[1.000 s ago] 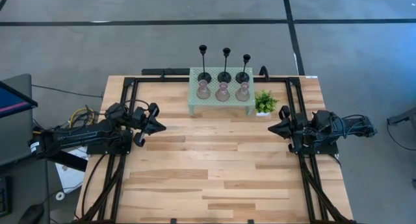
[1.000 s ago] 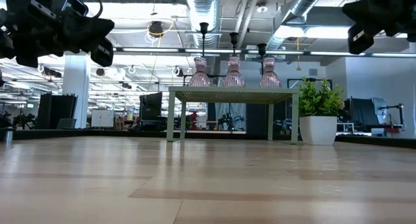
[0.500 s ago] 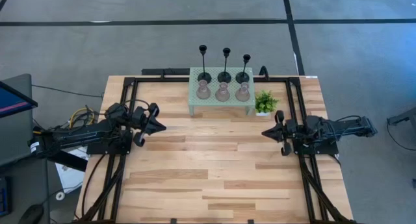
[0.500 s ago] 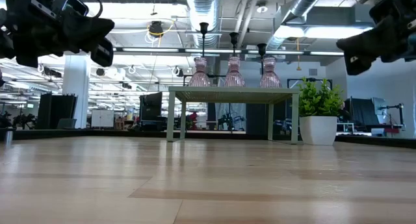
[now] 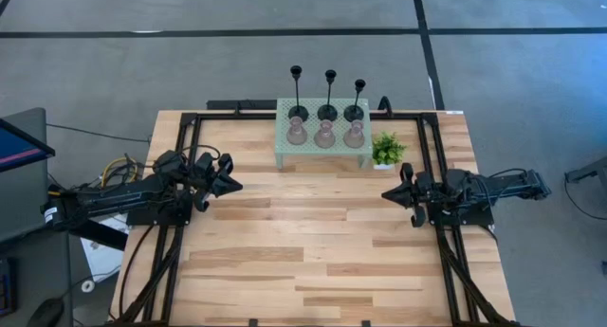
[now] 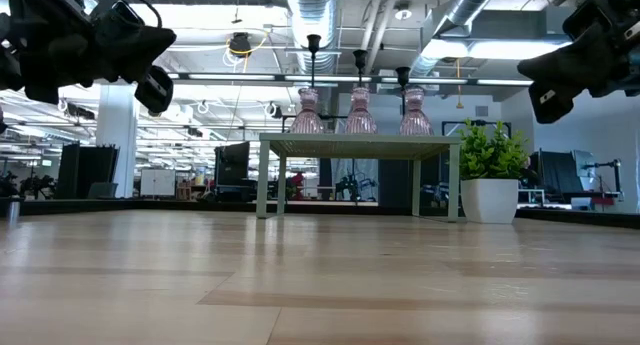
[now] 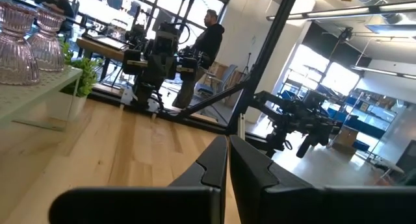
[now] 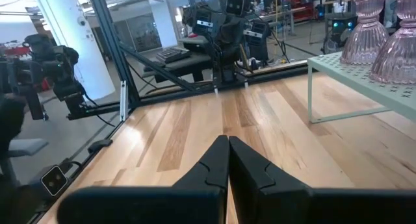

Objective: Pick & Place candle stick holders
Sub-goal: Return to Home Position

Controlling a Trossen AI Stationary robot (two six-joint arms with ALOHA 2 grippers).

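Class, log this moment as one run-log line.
holders: six on mesh stand | left end effector: shut, empty, above table left | right end effector: shut, empty, above table right

The table (image 5: 313,261) is pale wooden planks, smooth with a soft sheen. The pink candle stick holders (image 6: 359,113) are ribbed, translucent and glossy, like glass; the black candle stick holders (image 5: 328,92) look matt. The stand (image 5: 322,154) is perforated, matt pale green. The pot (image 6: 489,200) is smooth white.
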